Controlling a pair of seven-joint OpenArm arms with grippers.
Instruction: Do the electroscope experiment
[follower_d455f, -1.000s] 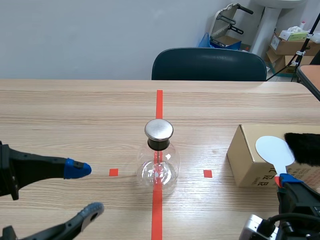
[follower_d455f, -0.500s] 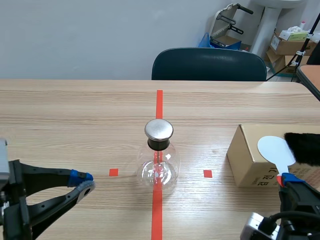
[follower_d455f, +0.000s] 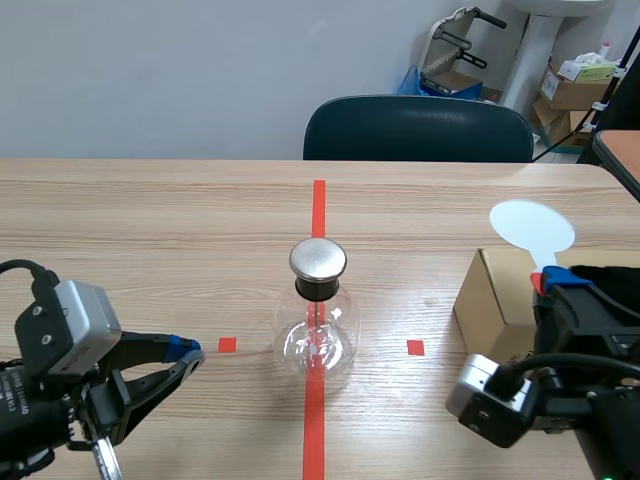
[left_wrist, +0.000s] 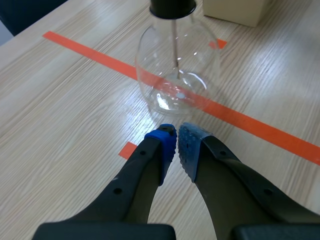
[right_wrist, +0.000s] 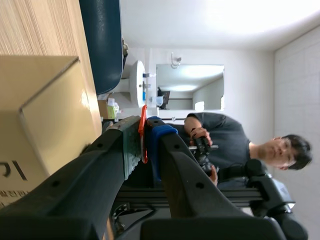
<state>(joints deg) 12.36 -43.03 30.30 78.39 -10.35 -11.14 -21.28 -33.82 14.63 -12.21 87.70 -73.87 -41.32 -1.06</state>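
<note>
Jaws as I see them: my left jaws are pressed together on nothing, low over the worktop (follower_d455f: 150, 220), pointing at the glass flask (follower_d455f: 318, 335) just ahead. The flask, with its metal cap (follower_d455f: 318, 259), stands on the red centre line. My right jaws clamp the red end of a white paddle (follower_d455f: 532, 228), raised above the cardboard box (follower_d455f: 488, 300).

Lab room (tape-marked table (follower_d455f: 150, 220), stacked boxes (follower_d455f: 575, 90))
</note>
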